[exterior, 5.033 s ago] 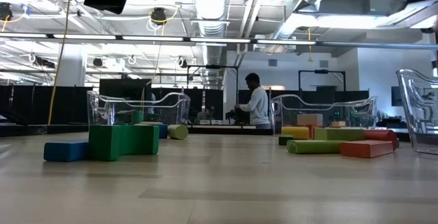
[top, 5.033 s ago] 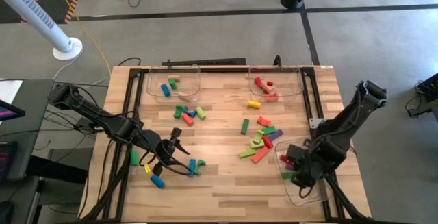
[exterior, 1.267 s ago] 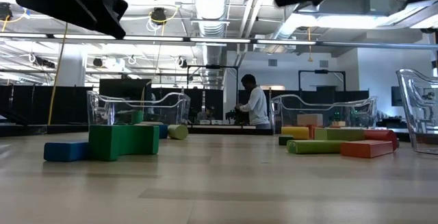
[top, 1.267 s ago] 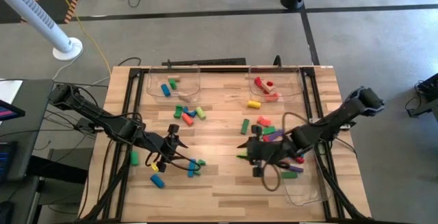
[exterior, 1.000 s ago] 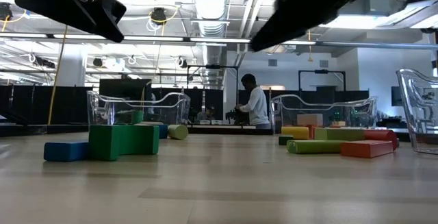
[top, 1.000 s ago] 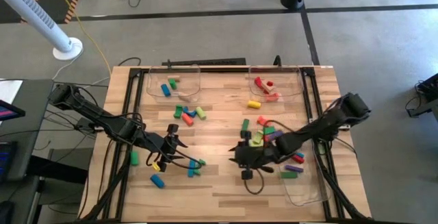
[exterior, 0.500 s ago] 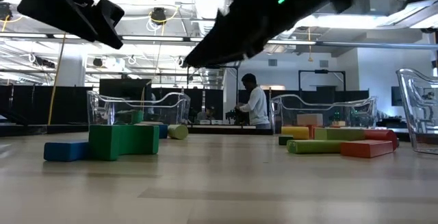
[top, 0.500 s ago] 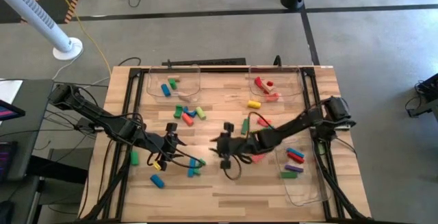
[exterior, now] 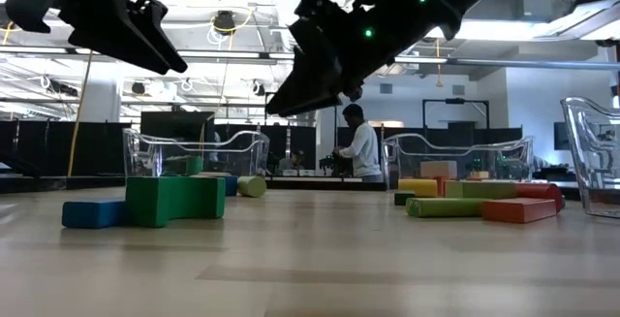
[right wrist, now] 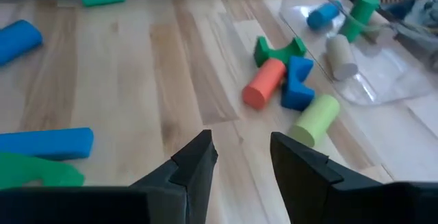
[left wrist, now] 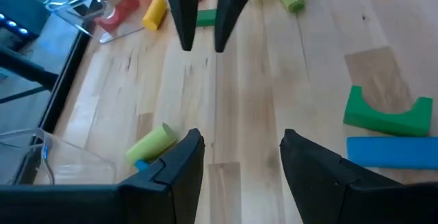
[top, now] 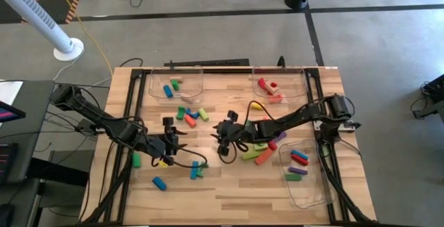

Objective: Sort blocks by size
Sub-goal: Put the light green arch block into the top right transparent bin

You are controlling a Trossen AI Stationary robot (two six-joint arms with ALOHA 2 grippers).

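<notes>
Reaching across the worktop (top: pixel 229 192), I am carrying my right gripper (top: pixel 223 135) away from the clear tray (top: pixel 305 194) at my right-hand near corner, where it hung five seconds ago, to the middle, just short of the small cluster of blocks (top: pixel 191 114). Its fingers (right wrist: pixel 195 161) are standing apart with bare wood between them; nothing is held. I am judging that one drop-off is complete and a fresh pick is beginning: a red cylinder (right wrist: pixel 264 83), a blue piece (right wrist: pixel 295 83) and a light green cylinder (right wrist: pixel 315 118) are lying just ahead. My left gripper (top: pixel 168 131) is hovering close by, having edged slightly toward the same cluster, fingers (left wrist: pixel 181 162) likewise apart and empty. Remaining blocks are lying scattered mid-worktop, with a few already in the trays; sorting is only partly done.
</notes>
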